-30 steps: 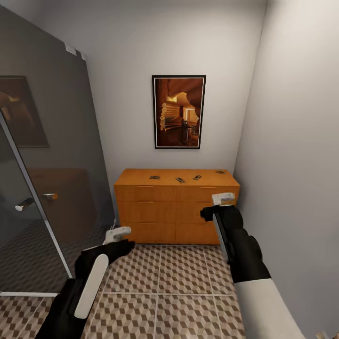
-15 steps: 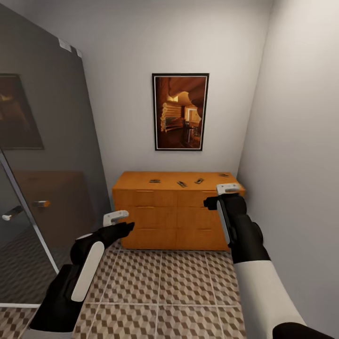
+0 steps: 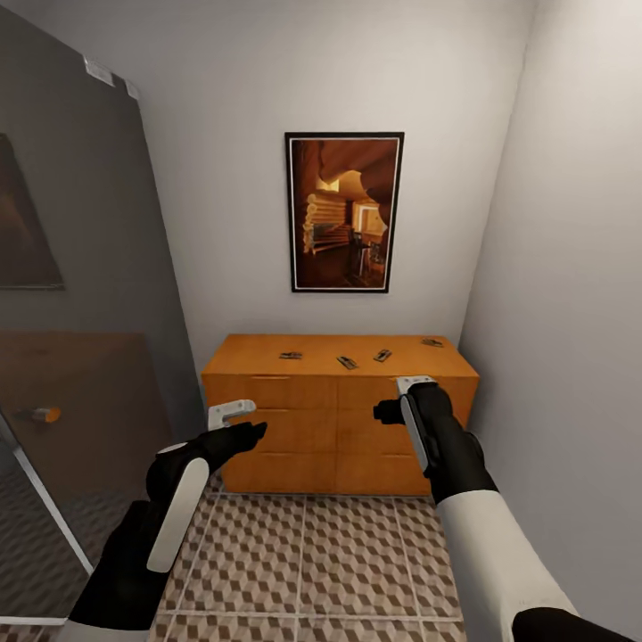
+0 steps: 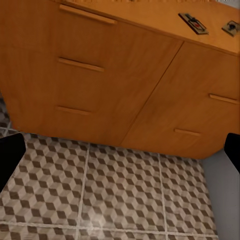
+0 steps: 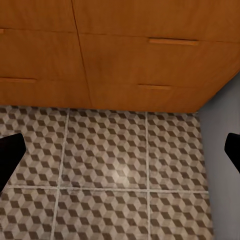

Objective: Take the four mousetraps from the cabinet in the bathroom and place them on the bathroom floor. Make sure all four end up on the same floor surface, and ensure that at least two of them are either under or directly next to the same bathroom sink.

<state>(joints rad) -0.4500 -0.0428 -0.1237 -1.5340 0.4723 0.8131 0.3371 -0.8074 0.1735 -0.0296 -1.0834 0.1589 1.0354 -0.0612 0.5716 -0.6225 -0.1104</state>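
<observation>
Cube-patterned bathroom floor [image 3: 357,553], four mousetraps [image 3: 347,362] atop cabinet [image 3: 339,428], left hand [image 4: 120,155] and right hand [image 5: 120,150] wide, no legible writing

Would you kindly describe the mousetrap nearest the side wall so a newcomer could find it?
Start at the wide orange-brown wooden cabinet below the framed picture. Four small flat tan mousetraps lie on its top. The one meant sits alone at the back corner beside the right-hand wall, apart from the other three.

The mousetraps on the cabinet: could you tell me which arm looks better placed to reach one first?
Probably the right gripper: it is raised close under the cabinet top, below the mousetraps. The left gripper hangs lower, by the cabinet's left end.
</observation>
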